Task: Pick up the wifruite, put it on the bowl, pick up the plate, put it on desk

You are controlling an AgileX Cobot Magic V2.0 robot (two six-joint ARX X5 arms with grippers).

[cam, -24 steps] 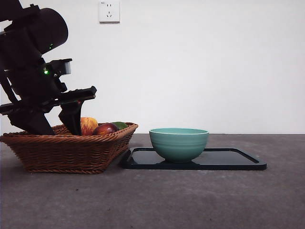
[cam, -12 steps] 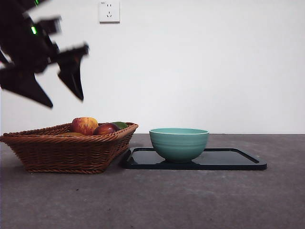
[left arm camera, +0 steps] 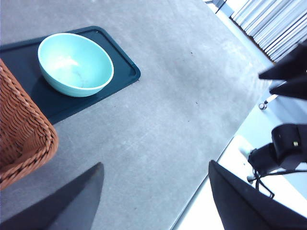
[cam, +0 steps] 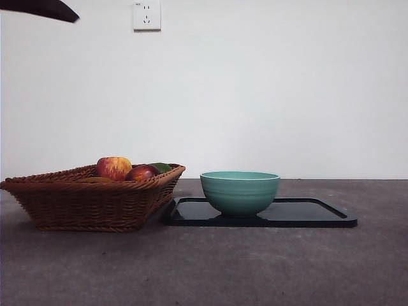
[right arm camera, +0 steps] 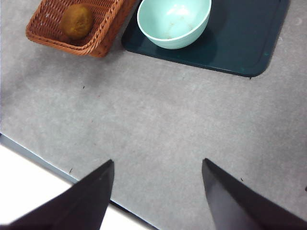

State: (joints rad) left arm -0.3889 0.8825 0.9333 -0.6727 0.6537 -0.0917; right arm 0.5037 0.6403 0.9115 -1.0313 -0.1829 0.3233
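Arm had risen clear of basket [cam: 95,201]; both grippers' fingers wide, empty. Kiwifruit [right arm camera: 76,21] ungrasped; next move: regrasp.

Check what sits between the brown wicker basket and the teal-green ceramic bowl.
Nothing stands between the brown wicker basket and the teal-green ceramic bowl; only the near end of the glossy black tray fills that gap, as the front and right wrist views show.

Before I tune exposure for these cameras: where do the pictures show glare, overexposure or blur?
Front view: evenly lit and sharp, with the black tray glossy and reflective. Left wrist view: washed out, the bowl with a bright patch inside, the floor beyond the desk blown white. Right wrist view: white beyond the desk edge, the wifruite slightly soft.
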